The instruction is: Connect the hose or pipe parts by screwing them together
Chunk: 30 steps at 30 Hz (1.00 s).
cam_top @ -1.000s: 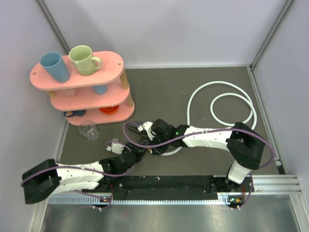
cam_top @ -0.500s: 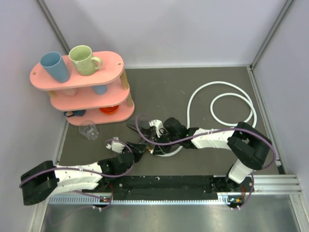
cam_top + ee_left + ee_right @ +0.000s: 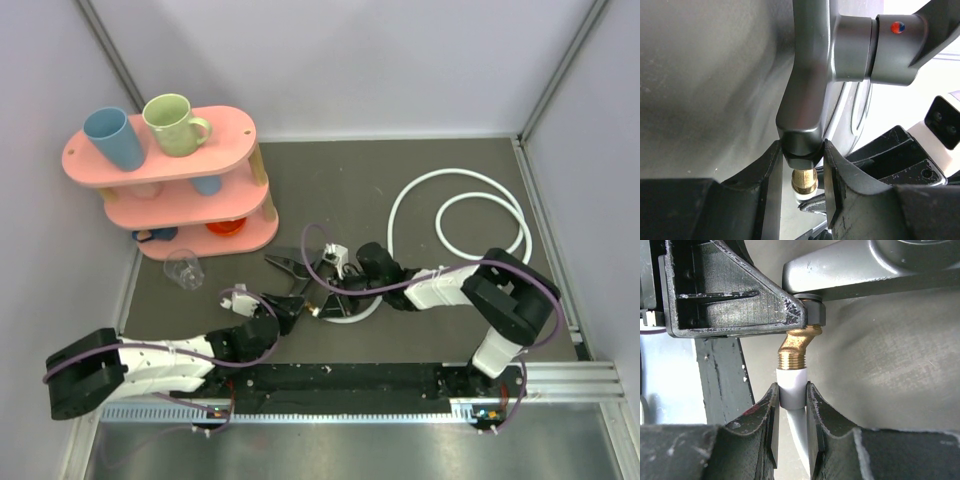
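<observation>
Your right gripper [image 3: 791, 396] is closed on the end of the white hose [image 3: 792, 384], which touches the brass thread [image 3: 793, 357] of the black tap fitting [image 3: 810, 75] clamped in the left gripper [image 3: 801, 152], both axes nearly in line, so turn without tilting.

Rack [image 3: 235, 125] and cup [image 3: 185, 268] obstruct left, hose [image 3: 455, 172] right.

I'm seeing white, brass and dark grey up close.
The hose [image 3: 480, 205] is showing plain white; the fitting [image 3: 810, 75] is reading dark grey with a brass thread [image 3: 804, 181] and a red-and-blue dot [image 3: 897, 27]. I'm also picking out purple cables [image 3: 440, 278], a pink rack [image 3: 215, 125] carrying a blue mug [image 3: 115, 138] and a pale green mug [image 3: 172, 124], all over a dark grey table [image 3: 340, 190].
</observation>
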### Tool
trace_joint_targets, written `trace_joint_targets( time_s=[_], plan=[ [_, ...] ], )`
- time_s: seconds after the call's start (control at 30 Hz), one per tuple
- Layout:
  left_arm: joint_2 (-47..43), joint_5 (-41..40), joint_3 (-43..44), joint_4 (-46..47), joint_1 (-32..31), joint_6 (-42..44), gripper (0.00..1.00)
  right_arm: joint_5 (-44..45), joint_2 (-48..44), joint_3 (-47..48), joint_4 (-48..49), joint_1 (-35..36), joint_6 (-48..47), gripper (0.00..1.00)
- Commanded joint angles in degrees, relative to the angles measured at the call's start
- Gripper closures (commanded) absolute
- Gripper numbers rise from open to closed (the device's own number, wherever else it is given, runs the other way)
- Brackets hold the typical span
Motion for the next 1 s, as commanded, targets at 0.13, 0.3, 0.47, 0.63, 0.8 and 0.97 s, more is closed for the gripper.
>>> trace_joint_targets(
  time_s=[0.13, 0.3, 0.47, 0.63, 0.8, 0.97],
  plan=[
    [0.0, 3.5, -4.8, 15.6, -3.0, -1.7, 1.00, -5.3, 4.0, -2.6, 22.7, -2.3, 9.1, 1.00],
    [0.4, 2.8, -4.7, 15.9, -3.7, -1.8, 1.00, -7.8, 6.3, -5.0, 30.8, -3.9, 14.2, 1.00],
    [0.7, 2.2, -4.8, 17.0, -4.3, -2.4, 1.00, -8.6, 8.4, -6.5, 39.2, -4.2, 18.6, 1.00],
    [1.4, 2.1, -4.5, 19.2, -4.5, -1.7, 1.00, -8.9, 11.2, -7.9, 47.2, -4.3, 22.9, 1.00],
    [3.2, 2.1, -4.8, 21.5, -4.9, -2.2, 1.00, -10.0, 16.3, -9.0, 60.5, -5.4, 29.5, 1.00],
    [5.1, 2.1, -5.1, 24.2, -5.3, -2.8, 1.00, -9.7, 17.9, -10.0, 64.6, -5.8, 31.9, 1.00]
  ],
)
